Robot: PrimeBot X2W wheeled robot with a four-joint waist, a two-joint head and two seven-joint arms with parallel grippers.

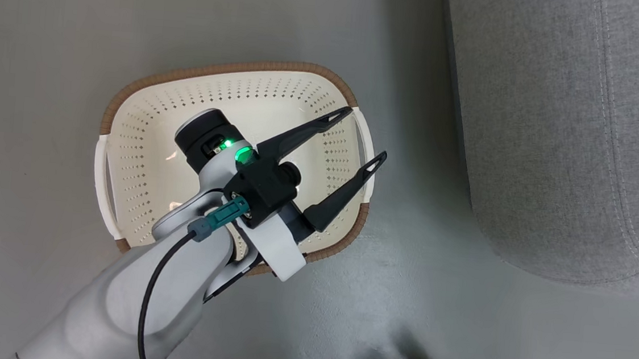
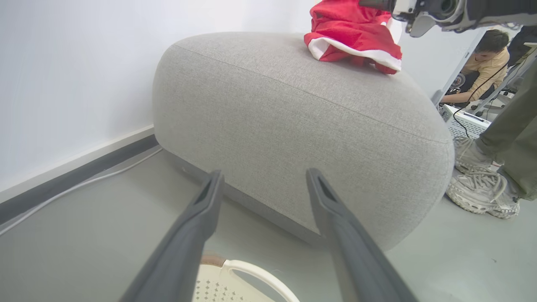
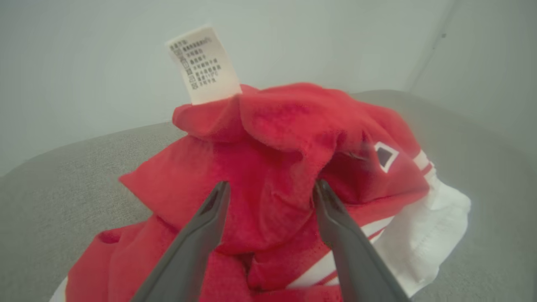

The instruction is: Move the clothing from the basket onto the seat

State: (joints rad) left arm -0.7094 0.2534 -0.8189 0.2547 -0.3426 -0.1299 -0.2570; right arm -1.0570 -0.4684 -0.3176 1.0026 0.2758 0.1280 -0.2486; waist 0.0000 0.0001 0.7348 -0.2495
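Note:
The red clothing (image 3: 272,138) with white trim lies heaped on top of the grey seat (image 3: 63,176), its care label sticking up. My right gripper (image 3: 271,183) is open, its fingers spread against the heap, and fabric bulges between them. In the left wrist view the clothing (image 2: 352,33) sits on the seat (image 2: 293,126) with my right wrist (image 2: 440,10) just above it. My left gripper (image 1: 366,133) hangs open and holds nothing over the right end of the cream basket (image 1: 145,148), whose visible inside holds no clothing. The seat (image 1: 557,135) stands to the basket's right.
A person's grey shoe (image 2: 478,188) and trouser leg stand on the floor close to the seat's near end. Another person (image 2: 491,63) crouches beyond by some equipment. A pale cable (image 2: 84,182) runs along the wall's dark skirting. Grey floor separates basket and seat.

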